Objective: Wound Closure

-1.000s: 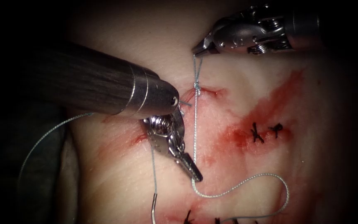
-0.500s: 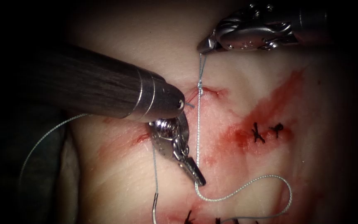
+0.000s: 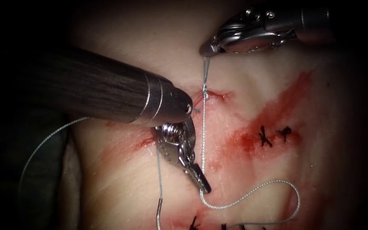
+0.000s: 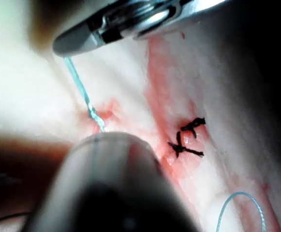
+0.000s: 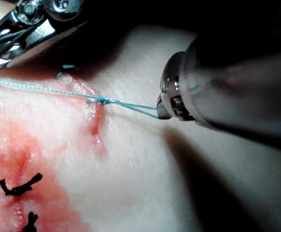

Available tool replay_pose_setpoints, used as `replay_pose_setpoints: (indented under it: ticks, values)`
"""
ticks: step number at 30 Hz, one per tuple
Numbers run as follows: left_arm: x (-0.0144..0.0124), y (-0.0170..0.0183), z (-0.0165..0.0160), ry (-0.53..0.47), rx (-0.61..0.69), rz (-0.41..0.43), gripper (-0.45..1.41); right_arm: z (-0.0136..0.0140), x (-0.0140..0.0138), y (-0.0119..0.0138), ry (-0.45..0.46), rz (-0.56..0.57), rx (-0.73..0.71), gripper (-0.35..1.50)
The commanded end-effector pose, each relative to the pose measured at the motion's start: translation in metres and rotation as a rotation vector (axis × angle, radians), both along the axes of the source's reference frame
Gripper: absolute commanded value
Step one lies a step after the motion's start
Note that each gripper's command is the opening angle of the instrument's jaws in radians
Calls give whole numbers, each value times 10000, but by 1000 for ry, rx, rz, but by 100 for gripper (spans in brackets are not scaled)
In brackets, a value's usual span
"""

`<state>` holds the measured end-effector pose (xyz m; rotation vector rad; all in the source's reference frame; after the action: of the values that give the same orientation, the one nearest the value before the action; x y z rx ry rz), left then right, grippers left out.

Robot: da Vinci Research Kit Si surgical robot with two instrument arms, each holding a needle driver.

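Thread [image 3: 202, 127] runs nearly straight up and down the middle of the endoscope frame, from the tip of my right tool [image 3: 205, 50] at upper centre, through a small knot [image 3: 205, 94] sitting at the left end of a short red cut [image 3: 216, 93], and on down to my left tool [image 3: 205, 187] at lower centre. I see the right tool's jaws closed on the thread's upper end, with the strand drawn straight between them and the knot. The left tool's shaft comes in from the left, its wrist bends downward, and its jaws are closed on the thread just where the strand leaves them. From there the slack curls right in a wide loop [image 3: 277, 187] across the tissue [image 3: 120, 187] and back to the bottom edge. A second strand [image 3: 159, 170] drops from beside the left wrist to the bottom edge, where it joins what I take to be the needle [image 3: 158, 215]: a short pale curved piece lying on the tissue, held by neither tool, though most of it is cut off by the frame, so I am not certain. Another length of thread [image 3: 43, 142] arcs off into the dark at the left. Red fluid [image 3: 277, 110] streaks diagonally right of the cut, and two dark stitches [image 3: 273, 136] sit in that stain, with more dark stitch ends [image 3: 194, 222] at the bottom edge. In the right wrist view the knot [image 5: 101, 100] lies on the tissue at the end of the cut, the thread [image 5: 38, 84] straight on both sides.
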<state>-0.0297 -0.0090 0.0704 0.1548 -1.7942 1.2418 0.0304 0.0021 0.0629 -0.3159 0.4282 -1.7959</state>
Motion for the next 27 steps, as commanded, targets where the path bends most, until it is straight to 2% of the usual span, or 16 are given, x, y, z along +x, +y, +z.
replay_pose_setpoints:
  ticks: [1, 5, 7, 9, 14, 27]
  values:
    - [-5, -2, 5, 0, 5, 1, -45, 1, 8, 5, 13, -18, -24, -35]
    - [-5, -3, 5, -4, 7, 8, -45, -1, 9, 4, 36, -84, -95, -35]
    - [-5, -4, 5, -3, 13, 13, -45, -7, 10, 5, 67, -156, -192, -35]
    - [-5, -4, 5, -6, 15, 15, -45, -9, 10, 5, 68, -190, -228, -35]
    - [-5, -7, 6, -7, 28, 26, -45, -10, 9, 6, 48, -201, -242, -35]
    - [-5, -8, 5, -20, 38, 40, -45, -20, 9, 4, 54, -471, -342, -35]
